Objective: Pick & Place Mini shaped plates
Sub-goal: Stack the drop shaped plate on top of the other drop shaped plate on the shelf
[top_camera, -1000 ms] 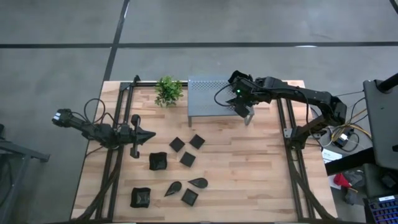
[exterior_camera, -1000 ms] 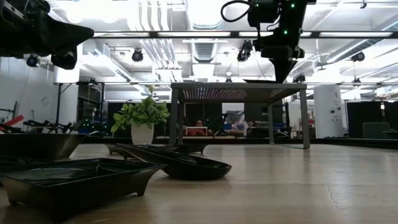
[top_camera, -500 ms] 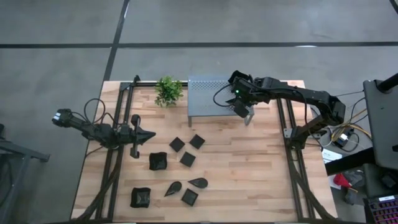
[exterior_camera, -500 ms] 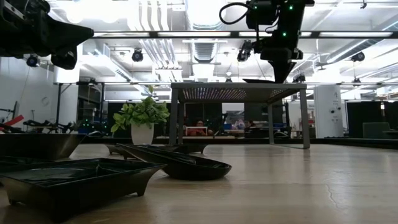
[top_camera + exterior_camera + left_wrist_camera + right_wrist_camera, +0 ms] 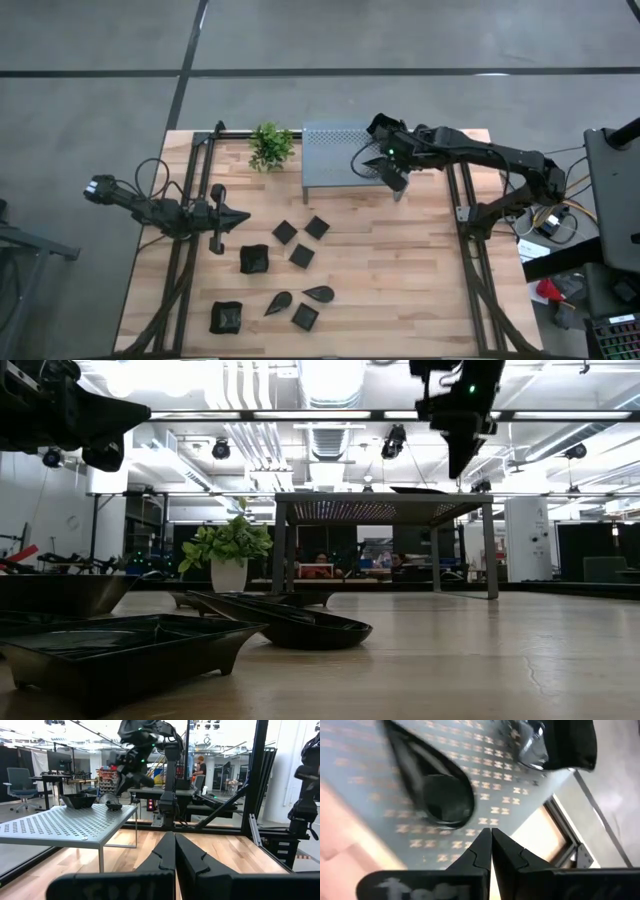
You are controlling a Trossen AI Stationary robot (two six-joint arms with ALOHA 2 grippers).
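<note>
Wooden surface (image 5: 400,270), pale planks, black frame rails on both sides. Eight small black plates (image 5: 290,270) spread on near part, flat ones, leaf ones, deeper ones. Left gripper (image 5: 240,215) waits beside them, jaws pressed together, holding nothing. Farther back: green plant (image 5: 270,146), grey shelf (image 5: 335,155). Leaf plate (image 5: 432,790) and one deeper dish (image 5: 80,800) lie on shelf. Right gripper (image 5: 395,178) hangs above shelf end, jaws pressed together, empty. Big room behind: ceiling lights, desks, chair, people far off.
</note>
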